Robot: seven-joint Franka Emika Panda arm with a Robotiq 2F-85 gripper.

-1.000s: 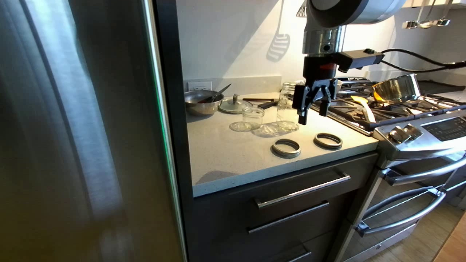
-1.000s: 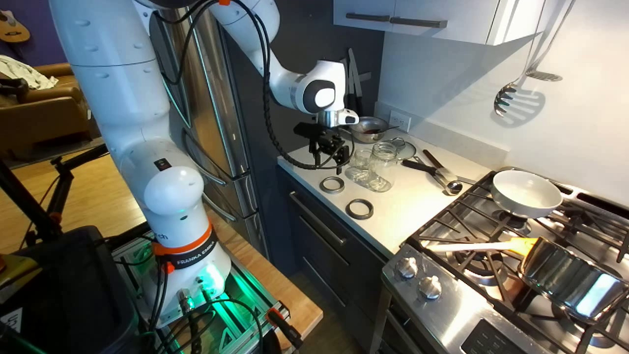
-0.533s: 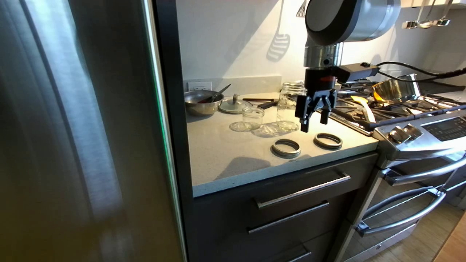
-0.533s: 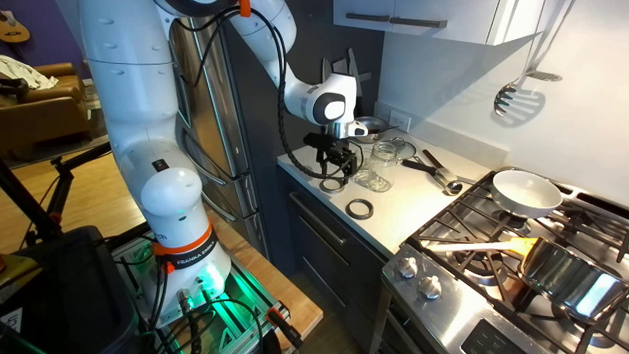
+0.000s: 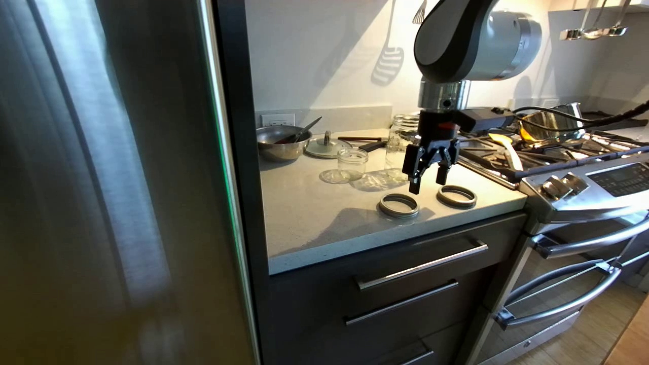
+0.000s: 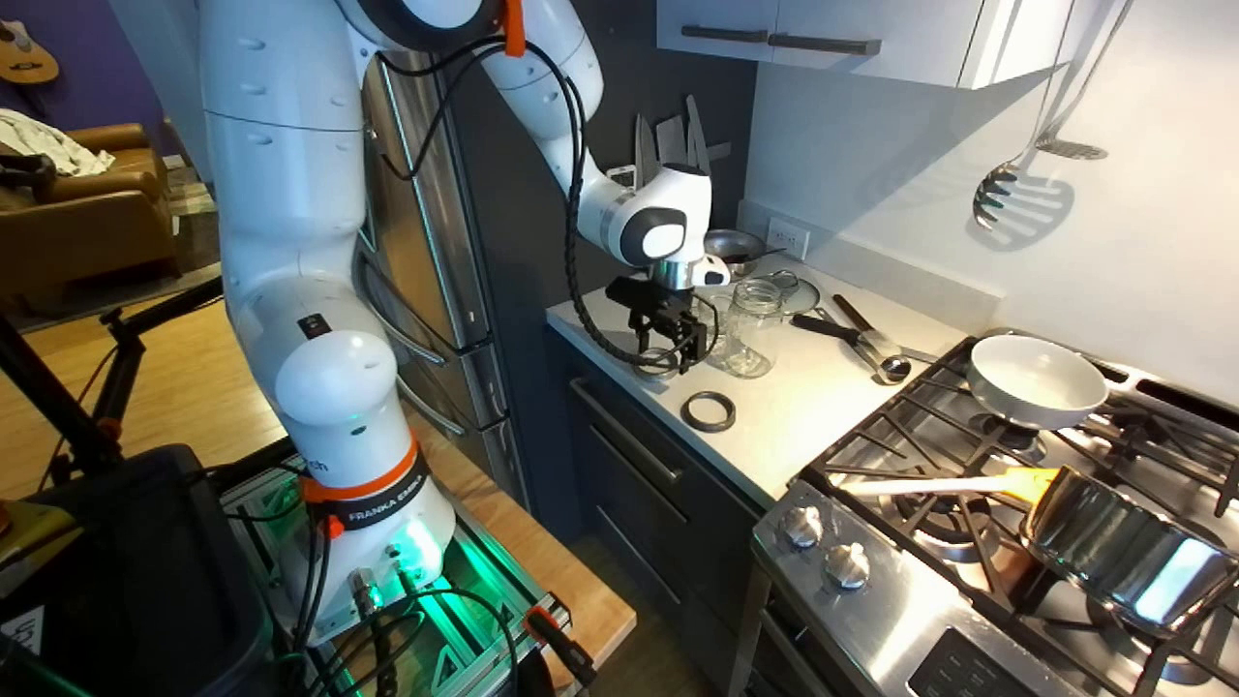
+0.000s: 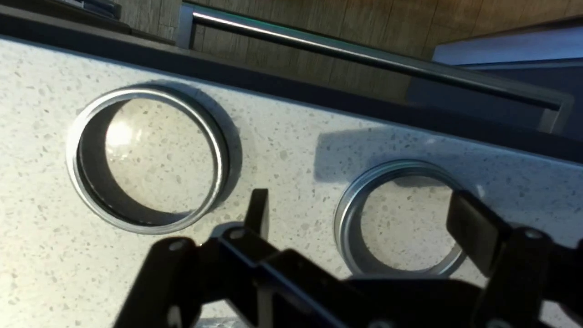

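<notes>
My gripper (image 5: 428,183) hangs open above the counter, fingers pointing down and nothing between them. In the wrist view its fingers straddle part of a silver jar band (image 7: 353,223), the band nearer the fridge. The right finger overlaps that band's rim from above; I cannot tell any contact, and a gap shows in an exterior view. A second band (image 7: 95,159) lies to the left there, outside the fingers. An exterior view shows both, the fridge-side band (image 5: 399,215) and the stove-side band (image 5: 457,205). A tall glass jar (image 6: 753,324) and a short glass jar (image 5: 352,163) stand behind.
A metal bowl (image 5: 283,152) and a glass lid (image 5: 324,148) sit toward the wall. The fridge (image 5: 127,203) borders the counter's left side. On the stove are a white bowl (image 6: 1036,382), a tilted pot (image 6: 1123,561) and a spatula (image 6: 929,486). Drawer handles (image 5: 423,264) protrude below the counter edge.
My gripper has come down toward the counter and, in the last half second, shifted a little toward the fridge-side band. Its fingers stay apart. Bands and jars have not moved.
</notes>
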